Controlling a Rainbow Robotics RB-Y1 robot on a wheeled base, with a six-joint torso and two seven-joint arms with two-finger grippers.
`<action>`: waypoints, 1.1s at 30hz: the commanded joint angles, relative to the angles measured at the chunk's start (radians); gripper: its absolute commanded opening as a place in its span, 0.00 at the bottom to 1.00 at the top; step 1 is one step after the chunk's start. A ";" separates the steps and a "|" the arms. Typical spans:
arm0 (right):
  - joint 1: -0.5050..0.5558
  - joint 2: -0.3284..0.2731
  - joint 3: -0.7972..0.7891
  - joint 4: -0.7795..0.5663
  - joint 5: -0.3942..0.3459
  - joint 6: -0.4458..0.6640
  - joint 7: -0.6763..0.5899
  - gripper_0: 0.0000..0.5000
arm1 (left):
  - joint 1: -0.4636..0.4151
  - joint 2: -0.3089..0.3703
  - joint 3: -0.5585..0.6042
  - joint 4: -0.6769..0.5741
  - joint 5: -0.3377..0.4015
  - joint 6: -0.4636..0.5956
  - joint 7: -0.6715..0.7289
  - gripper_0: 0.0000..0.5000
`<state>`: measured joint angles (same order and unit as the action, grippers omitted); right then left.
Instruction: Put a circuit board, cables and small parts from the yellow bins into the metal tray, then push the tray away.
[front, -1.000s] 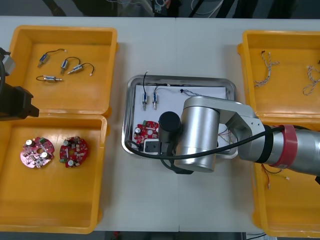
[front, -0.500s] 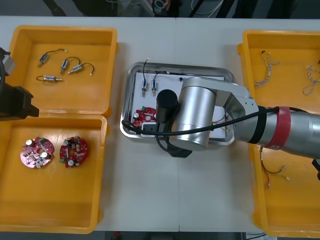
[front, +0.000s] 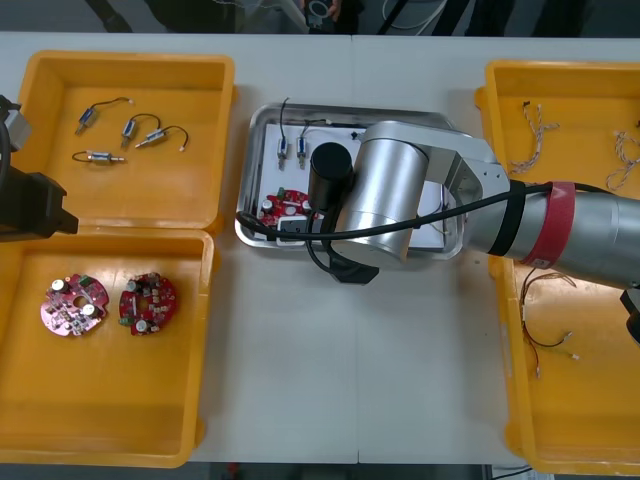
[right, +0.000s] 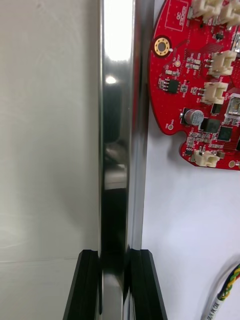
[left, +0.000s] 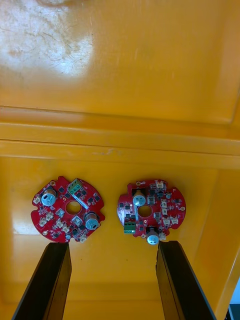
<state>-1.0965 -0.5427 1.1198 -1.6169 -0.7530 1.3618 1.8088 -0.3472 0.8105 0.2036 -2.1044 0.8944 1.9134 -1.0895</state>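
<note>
The metal tray (front: 350, 111) lies between the yellow bins, white inside. It holds a red circuit board (front: 281, 207), two small metal parts (front: 290, 152) and a cable. My right arm (front: 390, 195) reaches over it. In the right wrist view my right gripper (right: 116, 285) is shut on the tray's shiny near rim (right: 117, 125). One finger stands outside the rim and one inside, beside the circuit board (right: 202, 85) and a red and yellow cable (right: 227, 289). My left gripper (left: 112, 285) hangs open over two circuit boards (left: 67, 210) in the near left bin.
The far left bin (front: 40, 70) holds several small metal parts (front: 125, 130). Two circuit boards (front: 72, 305) lie in the near left bin. Twisted blue and white cables (front: 530, 135) lie in the far right bin, red and yellow cables (front: 545, 340) in the near right one.
The tray has slid away toward the table's far edge, carried by my right gripper on its rim. The left arm has not moved.
</note>
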 joint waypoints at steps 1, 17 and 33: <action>-0.052 0.018 -0.021 -0.005 0.053 -0.016 0.058 0.00 | 0.017 0.047 0.033 -0.032 0.008 0.006 -0.075 1.00; -0.057 0.012 -0.021 0.086 0.138 -0.107 0.087 0.00 | 0.017 0.047 0.033 -0.032 0.008 0.006 -0.075 1.00; -0.079 0.018 -0.037 0.170 0.201 -0.228 0.110 0.00 | 0.017 0.047 0.033 -0.032 0.008 0.006 -0.075 1.00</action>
<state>-1.1328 -0.5422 1.1190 -1.4573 -0.5722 1.1590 1.8836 -0.3468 0.8105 0.2036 -2.1045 0.8944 1.9134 -1.0895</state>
